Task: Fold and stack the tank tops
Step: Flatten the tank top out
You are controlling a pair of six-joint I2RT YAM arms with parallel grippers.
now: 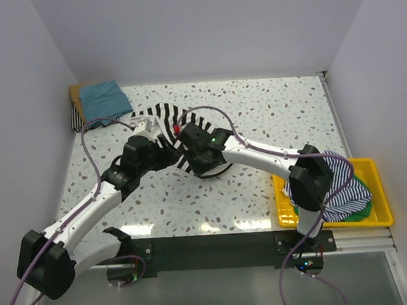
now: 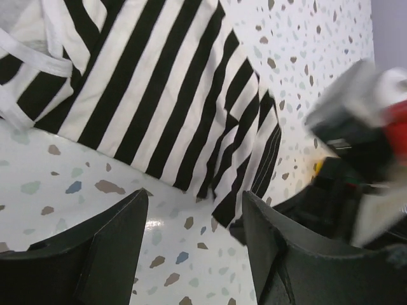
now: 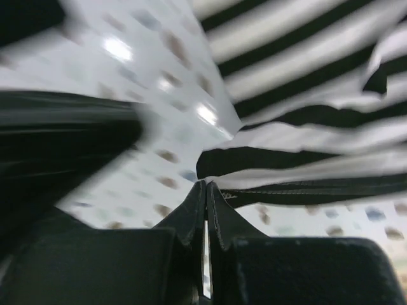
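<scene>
A black-and-white striped tank top (image 1: 161, 118) lies spread on the speckled table (image 1: 256, 115), filling the upper part of the left wrist view (image 2: 159, 89). My left gripper (image 2: 194, 203) is open just off its lower hem, with bare table and a corner of the garment showing between the fingers. My right gripper (image 3: 206, 184) is shut, its tips pinching the edge of that striped tank top (image 3: 305, 140) at a corner of the hem. Both wrists meet over the garment in the top view. A folded teal-blue tank top (image 1: 104, 98) rests on a tan one (image 1: 75, 95) at the far left corner.
A yellow tray (image 1: 374, 167) at the near right holds another striped tank top (image 1: 344, 185) over a green one (image 1: 361, 213). The right arm's elbow (image 1: 309, 177) hangs over the tray's left side. White walls close in the table at the back and sides.
</scene>
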